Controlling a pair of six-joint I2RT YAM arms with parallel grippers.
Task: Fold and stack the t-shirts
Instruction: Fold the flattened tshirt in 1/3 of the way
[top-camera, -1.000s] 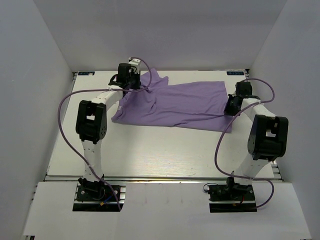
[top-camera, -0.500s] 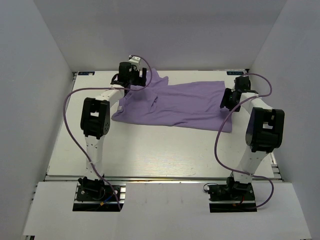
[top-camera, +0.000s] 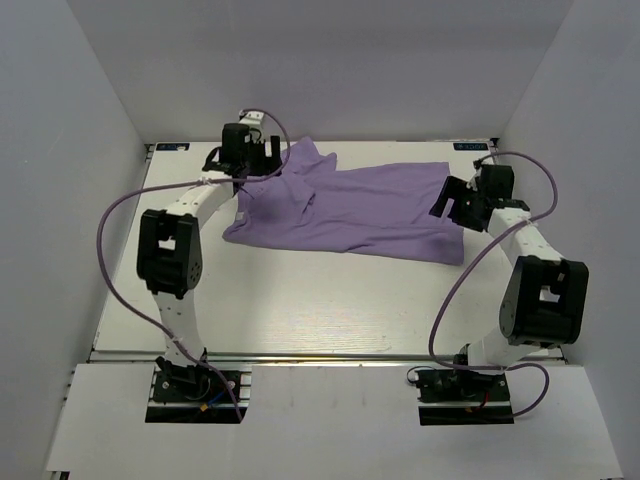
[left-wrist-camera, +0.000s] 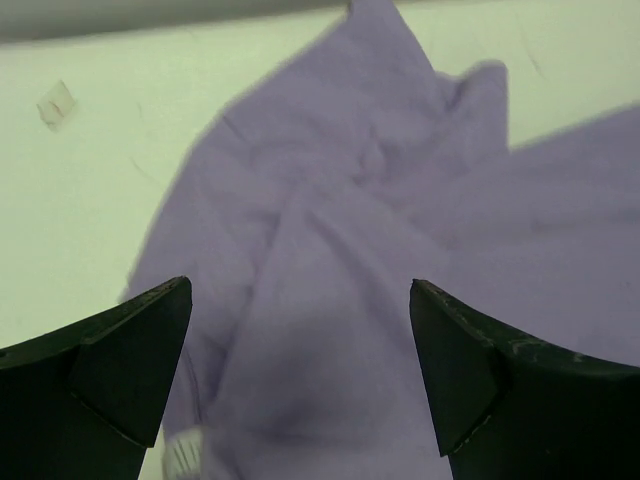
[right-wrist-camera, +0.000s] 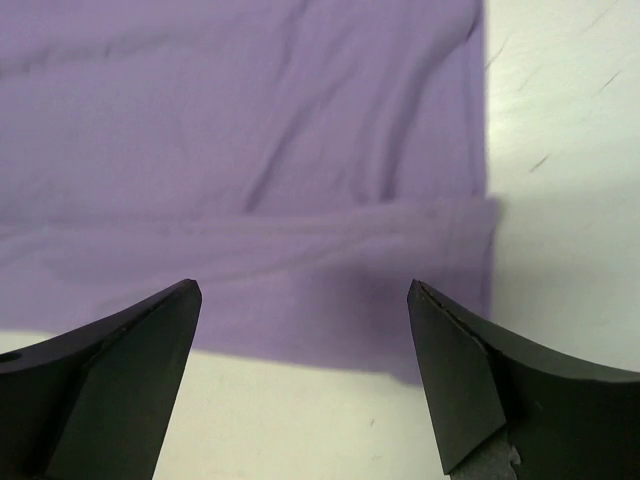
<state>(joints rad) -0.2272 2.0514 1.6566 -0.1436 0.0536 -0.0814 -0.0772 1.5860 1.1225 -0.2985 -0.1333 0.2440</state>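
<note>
Shirt (top-camera: 350, 210): lavender, lies spread on the white desk (top-camera: 300, 300), across its far half, between the two arms. Runs left to right, resting on the desk along its whole length. Left end: rumpled, bunched into soft folds, with one flap pointing toward the far edge. Right part: flat and smooth, ending in a straight hem with a shallow crease running just inside it. Small white tag (left-wrist-camera: 183, 455) at the shirt's near edge in the left wrist view, too blurred to read.

Left jaws: spread wide, pinching nothing. Hover above the rumpled left end, the dark fingers (left-wrist-camera: 110, 370) clear of the cloth, folds showing in the gap between them.

Right jaws: spread wide as well, nothing between them. Hang above the right hem close to the shirt's corner, with bare desk showing beside and below the cloth edge in the right wrist view.

Left arm (top-camera: 165, 250): reaches up the left side to the far-left of the desk. Right arm (top-camera: 540, 290): bent at the right side, wrist turned in toward the hem. Purple cables (top-camera: 110, 230): loop loosely out from each arm, apart from the shirt.
</note>
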